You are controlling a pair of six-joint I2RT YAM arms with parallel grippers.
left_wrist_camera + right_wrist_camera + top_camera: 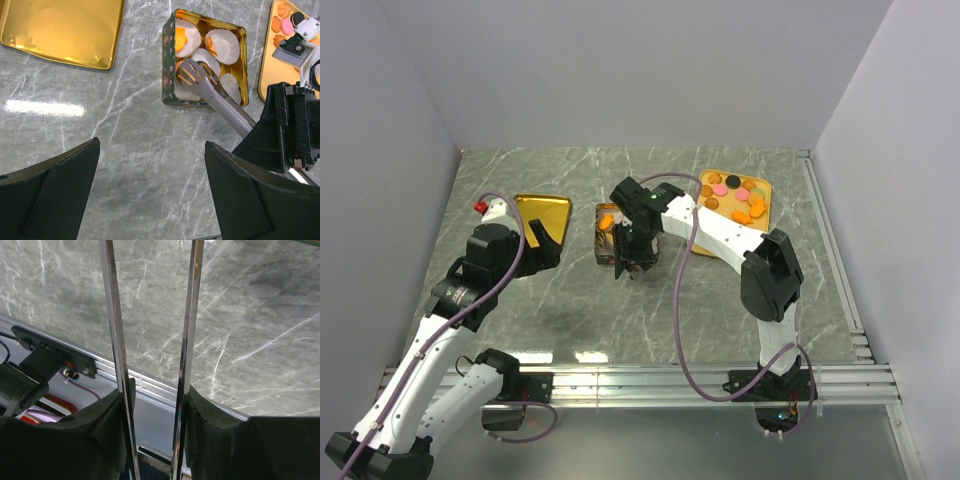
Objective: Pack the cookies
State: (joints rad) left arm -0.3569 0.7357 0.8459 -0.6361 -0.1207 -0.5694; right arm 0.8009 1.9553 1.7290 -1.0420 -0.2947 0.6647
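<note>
Right pincer (152,400) pinches both arms of the slotted steel tongs (210,87), whose heads hang over the white paper cups (222,45) in the green-walled, gold-lined rectangular tin (169,75) at mid-bench. We judge this a drop-off, the tongs reaching where the pads would not fit, but we cannot tell whether a disc sits between the heads. Most small round cookies (735,195) lie on the flat gold tray (768,205) near the far right corner and two orange ones (181,36) are already in cups, while the left pincer (151,145) is spread and empty over bare bench (125,150) beside the gold lid (65,30), presumably to stay clear.
</note>
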